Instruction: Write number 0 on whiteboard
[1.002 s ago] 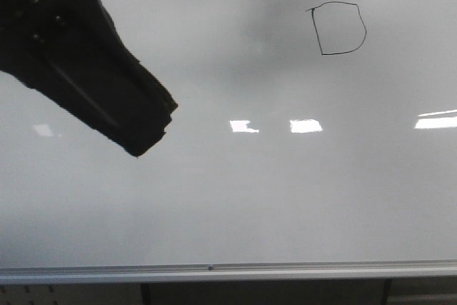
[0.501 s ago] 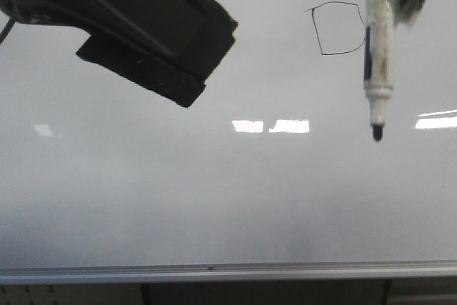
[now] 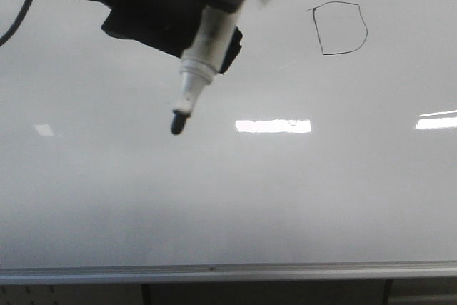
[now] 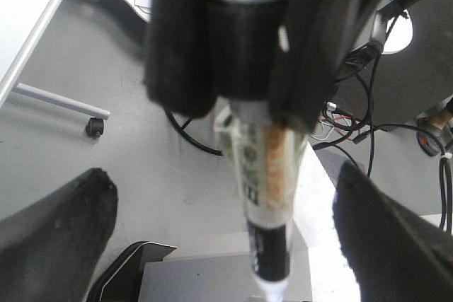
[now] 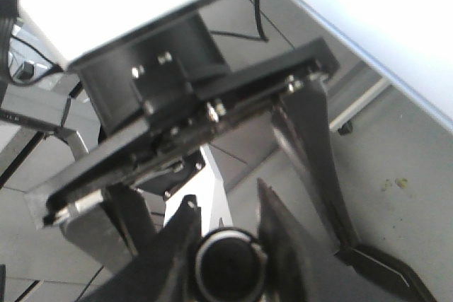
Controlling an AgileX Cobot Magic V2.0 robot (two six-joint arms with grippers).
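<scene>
The glossy whiteboard (image 3: 300,198) bears a thin black D-shaped number 0 (image 3: 339,28) at upper right. The right gripper (image 5: 225,242) clamps a marker (image 3: 196,83), tip angled down-left. Left gripper (image 4: 226,217) spread wide, empty.

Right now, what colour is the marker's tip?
Black, clearest in the front view: marker tip.

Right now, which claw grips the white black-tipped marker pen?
The right claw, shut on the white black-tipped marker pen; the left claw stands wide open.
</scene>
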